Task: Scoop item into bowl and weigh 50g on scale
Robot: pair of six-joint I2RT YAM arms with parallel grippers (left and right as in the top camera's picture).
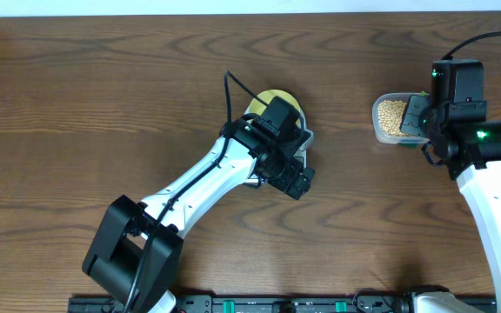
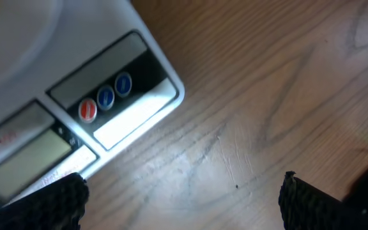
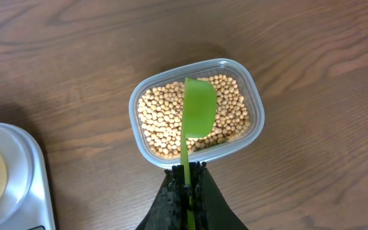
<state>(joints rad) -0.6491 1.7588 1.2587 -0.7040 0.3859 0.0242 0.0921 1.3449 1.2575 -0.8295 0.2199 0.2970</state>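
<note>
Right gripper point(image 3: 187, 179): clenched on the thin handle of a green scoop point(image 3: 199, 115), blade pointing away from the wrist. Gripping low on the handle keeps the fingers out of the container.
Scoop position: over the middle of the beans point(image 3: 161, 118). No beans show on its blade. Cannot tell whether it touches them or hangs just above.
Beans, location: all those seen lie in the clear tub point(image 3: 255, 105), on the surface point(image 2: 267, 96) at the right of the workspace.
Tub placement: near the scale point(image 3: 34, 179) but apart from it, so I judge the carry from tub to bowl is short.
Left gripper point(image 2: 181, 204): released, jaws wide apart, nothing between them. It hangs over bare wood just in front of the scale.
Left arm, likely purpose: parked by the scale front, within reach of the red and blue buttons point(image 2: 105, 99) and display point(image 2: 24, 163). The reading is too blurred to make out.
Bowl point(image 1: 272, 97): pale yellow, sitting on the scale platform, partly hidden under the left arm in the overhead view. Contents not visible.
Step in hand (judgement): loading a scoop; 50 g not yet confirmed.
</note>
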